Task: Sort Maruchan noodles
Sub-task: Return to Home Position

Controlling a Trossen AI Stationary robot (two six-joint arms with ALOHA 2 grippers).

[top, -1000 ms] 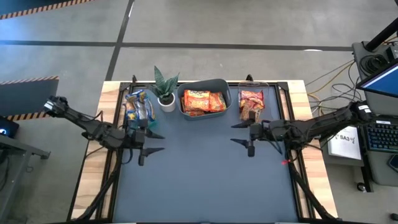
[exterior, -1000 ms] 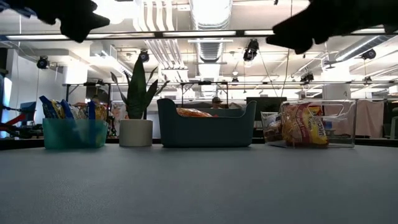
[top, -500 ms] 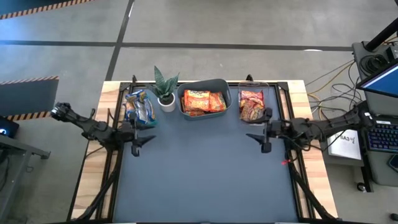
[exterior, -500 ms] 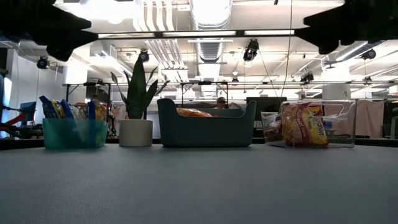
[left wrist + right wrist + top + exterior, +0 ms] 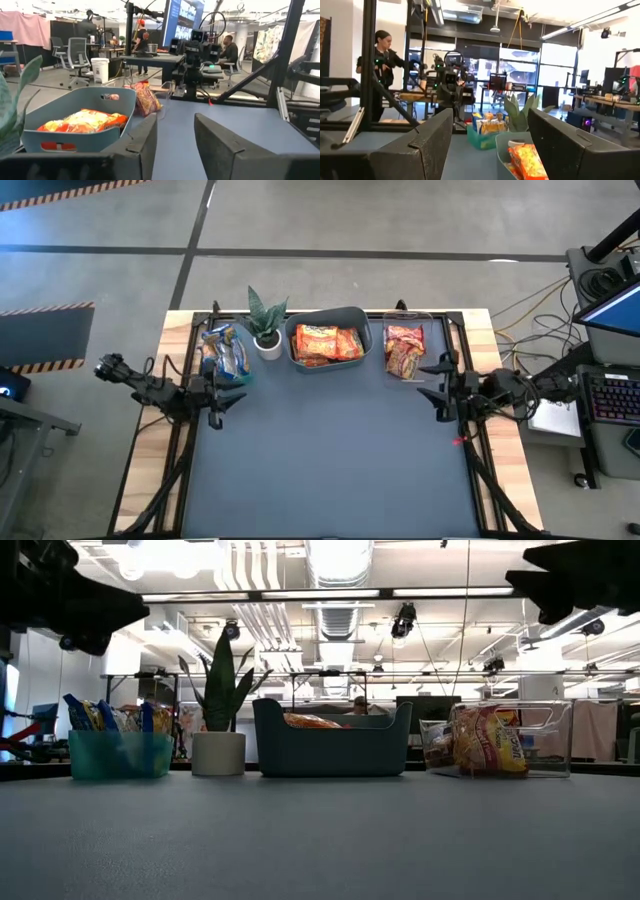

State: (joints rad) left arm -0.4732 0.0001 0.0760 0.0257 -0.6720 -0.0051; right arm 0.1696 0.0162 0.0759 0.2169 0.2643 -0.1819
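Observation:
The noodle packets lie sorted in three containers along the table's far edge. Silver-blue-yellow packets [image 5: 222, 352] stand in a teal bin [image 5: 120, 755] at far left. Orange-yellow packets [image 5: 327, 343] fill the grey tub [image 5: 326, 363] in the middle. Red-and-white packets [image 5: 404, 348] sit in the clear box [image 5: 545, 740] at far right. My left gripper [image 5: 236, 395] hovers open near the table's left edge, just in front of the teal bin. My right gripper [image 5: 436, 383] hovers open near the right edge, beside the clear box. Both hold nothing.
A potted green plant [image 5: 266, 325] stands between the teal bin and the grey tub. The dark mat [image 5: 330, 450] spreads in front of the containers. A black frame borders the table. People work at desks in the room beyond.
Both arms have drawn back from the table's middle toward their own sides: the left gripper toward the left edge, the right gripper toward the right edge. In the low view they slide outward and stay raised. No packet has moved.

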